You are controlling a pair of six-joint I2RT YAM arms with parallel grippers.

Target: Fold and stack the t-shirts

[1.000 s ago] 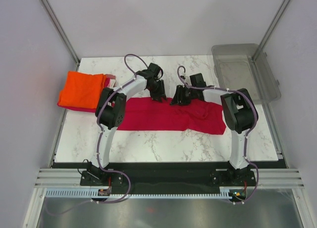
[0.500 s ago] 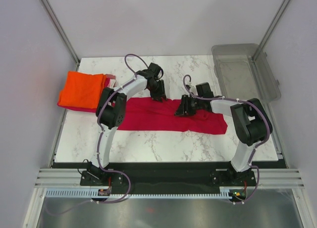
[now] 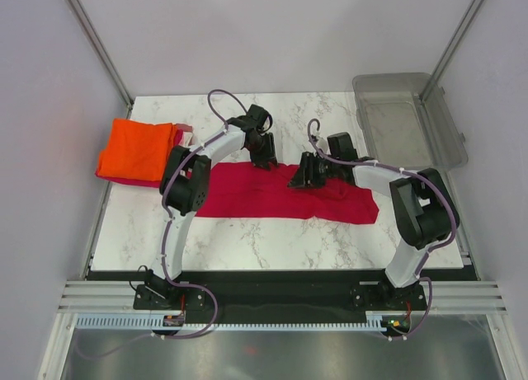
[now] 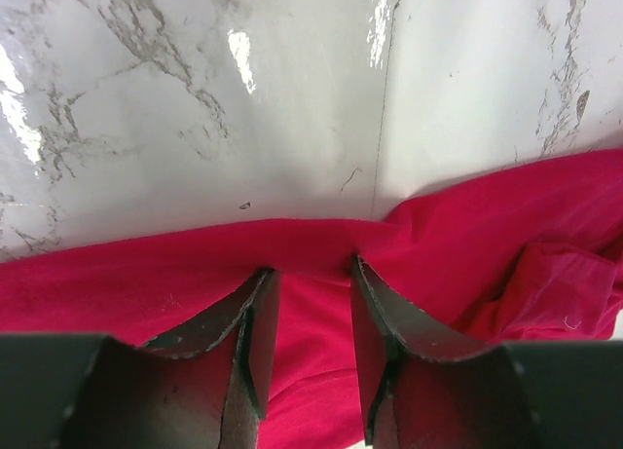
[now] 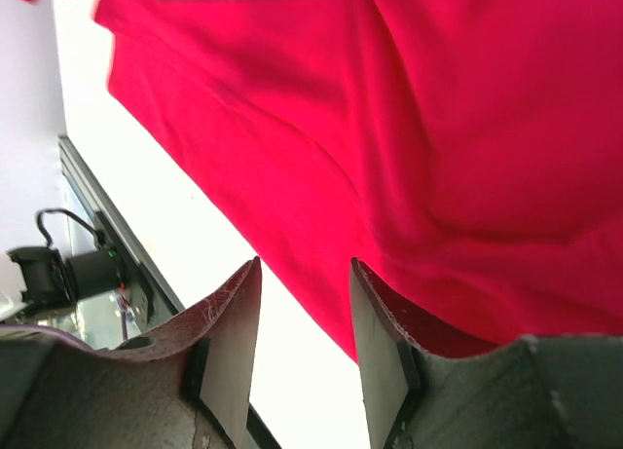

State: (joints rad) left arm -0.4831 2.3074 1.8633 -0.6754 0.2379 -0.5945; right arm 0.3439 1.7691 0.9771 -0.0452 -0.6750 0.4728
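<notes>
The crimson red t-shirt (image 3: 264,197) lies as a long, roughly folded band across the middle of the marble table (image 3: 247,236). My left gripper (image 3: 264,160) rests at the shirt's far edge, open, with its fingers on the cloth; in the left wrist view (image 4: 310,274) red cloth (image 4: 117,283) shows between the jaws. My right gripper (image 3: 299,180) is open, low over the right half of the shirt; in the right wrist view (image 5: 305,269) the shirt's near edge (image 5: 389,128) runs between the jaws. The orange t-shirt (image 3: 139,147) lies folded on a stack at the far left, with pink (image 3: 183,129) and dark red (image 3: 132,180) edges showing.
A clear grey plastic bin (image 3: 408,120) stands at the back right, partly off the table. Bare marble (image 4: 292,98) lies beyond the shirt's far edge. The metal frame rail (image 3: 280,293) runs along the near edge, by the arm bases.
My right gripper has moved from the shirt's far edge toward me, over the cloth, and its arm has swung right. The left gripper and the shirt have stayed in place.
</notes>
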